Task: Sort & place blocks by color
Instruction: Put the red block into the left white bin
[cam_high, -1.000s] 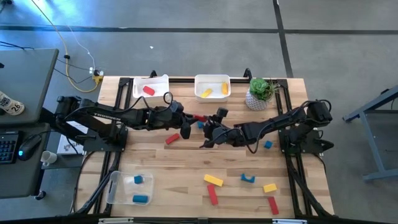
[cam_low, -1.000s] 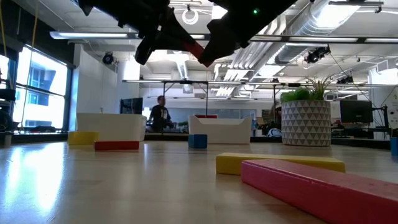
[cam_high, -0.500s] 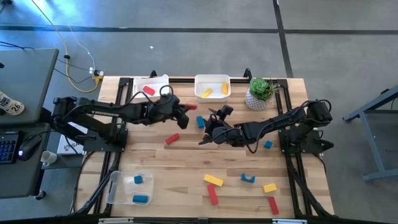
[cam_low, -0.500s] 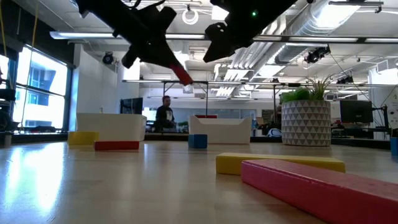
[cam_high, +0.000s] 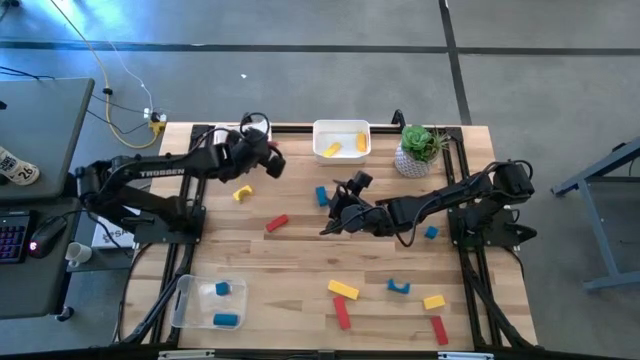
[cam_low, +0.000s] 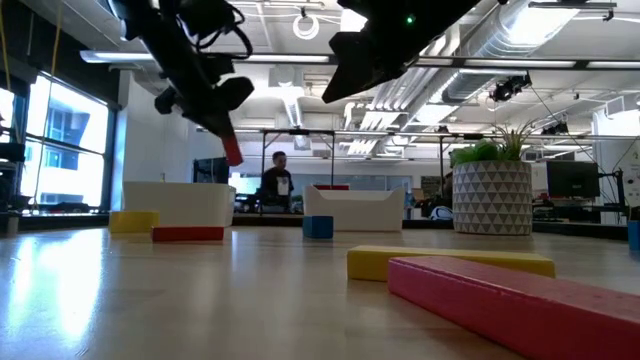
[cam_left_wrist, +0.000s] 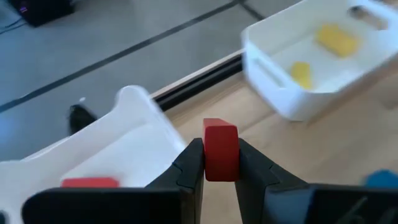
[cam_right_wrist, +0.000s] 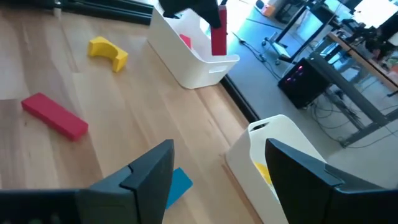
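— One red block (cam_left_wrist: 220, 152) is clamped between the fingers of the left gripper (cam_left_wrist: 220, 163), up in the air by the corner of the bin (cam_left_wrist: 134, 134) that already has a red piece (cam_left_wrist: 90, 182) lying in it.

— Is it over the bin yet?

— Hard to say from above; the gripper (cam_high: 262, 160) covers that bin's near edge. From the wrist, the block looks to hang just at the rim, maybe a little outside it.

— So how should the drop go?

— I'd carry it on until it sits plainly over the bin floor, away from the wall, lower it, then part the fingers. Let go at the rim and it may tip out onto the table.

— And the other arm?

— The right gripper (cam_high: 340, 207) waits mid-table with its fingers spread and nothing in them, near a blue block (cam_high: 322, 196).

— What else is left?

— A red bar (cam_high: 277, 222) and a yellow arch (cam_high: 241, 193) lie close to the left arm, more blocks sit along the near edge, and the other white bin (cam_high: 342, 139) holds two yellow pieces.
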